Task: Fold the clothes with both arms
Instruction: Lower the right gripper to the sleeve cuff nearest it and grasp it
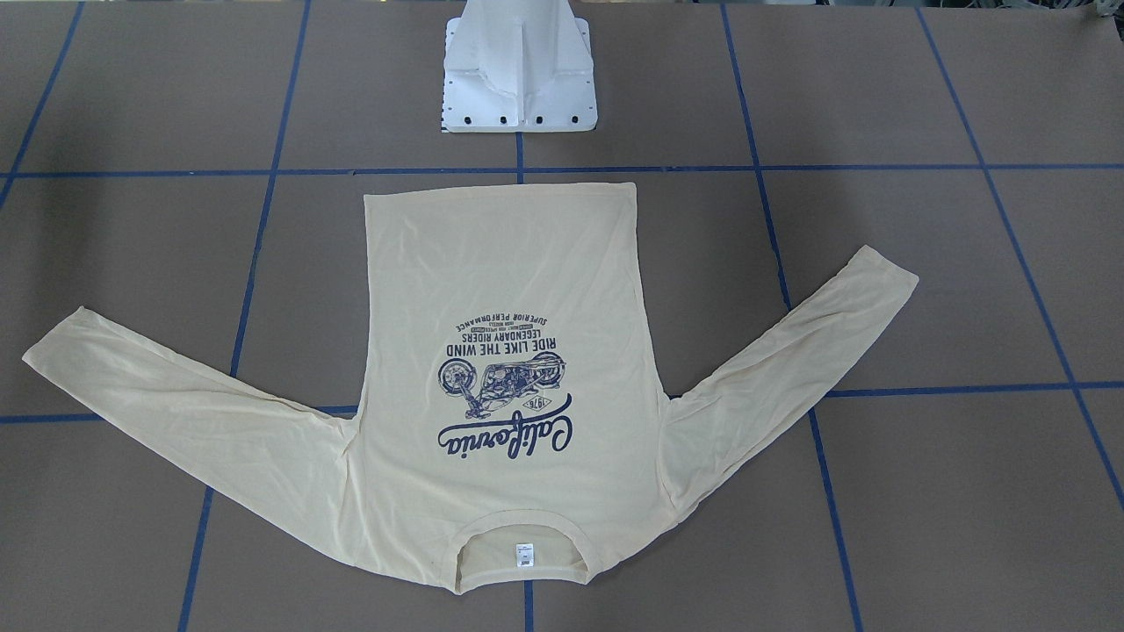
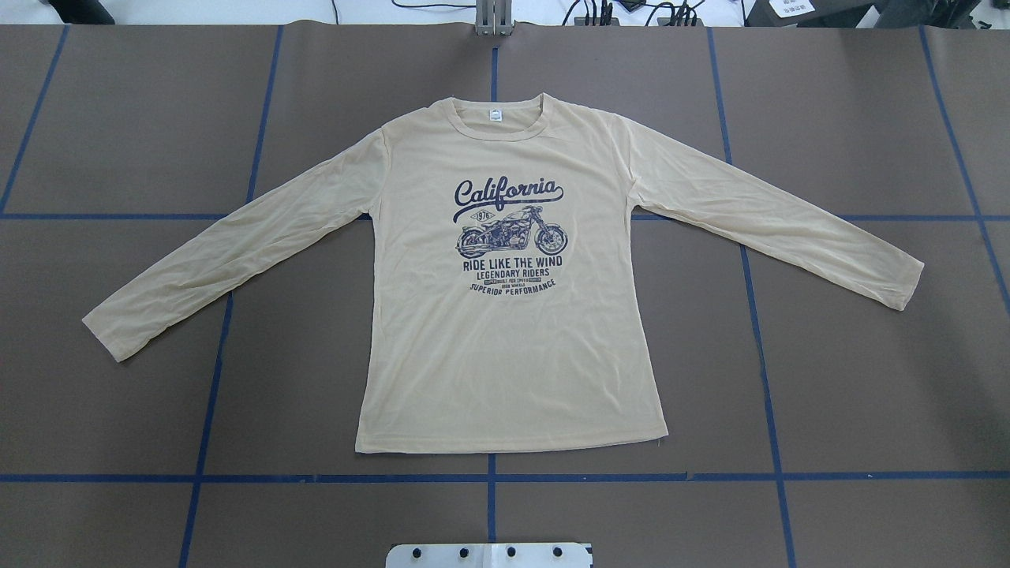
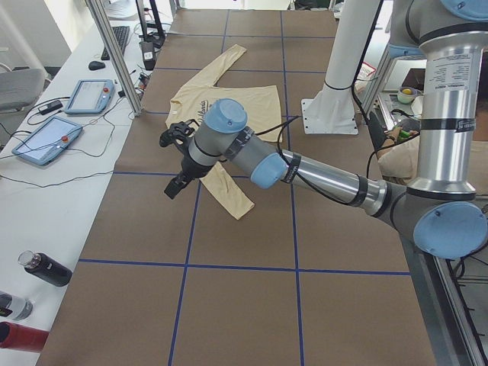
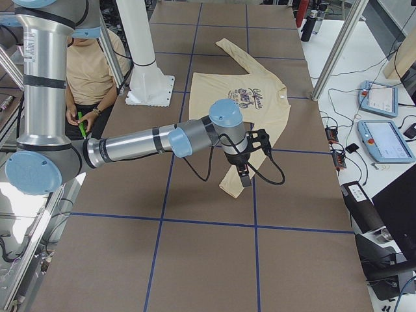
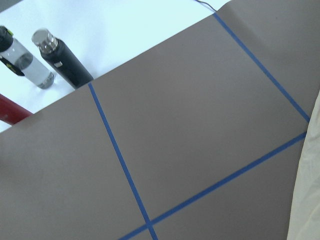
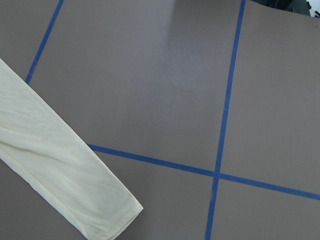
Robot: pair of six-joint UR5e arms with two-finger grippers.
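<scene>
The pale cream-yellow long-sleeved shirt (image 2: 505,315) lies flat and spread out, print side up, both sleeves stretched outward, neck label (image 2: 495,116) away from the robot; it also shows in the front-facing view (image 1: 509,263). Neither arm shows in the overhead or front-facing views. In the exterior left view the near left gripper (image 3: 178,183) hangs above bare table beside the near sleeve (image 3: 229,194). In the exterior right view the near right gripper (image 4: 244,175) hangs above the near sleeve's cuff (image 4: 231,185). I cannot tell whether either is open or shut. The right wrist view shows a cuff (image 6: 100,210).
The white pedestal base (image 1: 518,79) stands behind the shirt's hem. Blue tape lines (image 2: 489,477) grid the brown table. Bottles (image 5: 62,60) stand past the table's left end. Control tablets (image 4: 383,136) lie on the side bench. A person (image 4: 84,71) sits behind the robot.
</scene>
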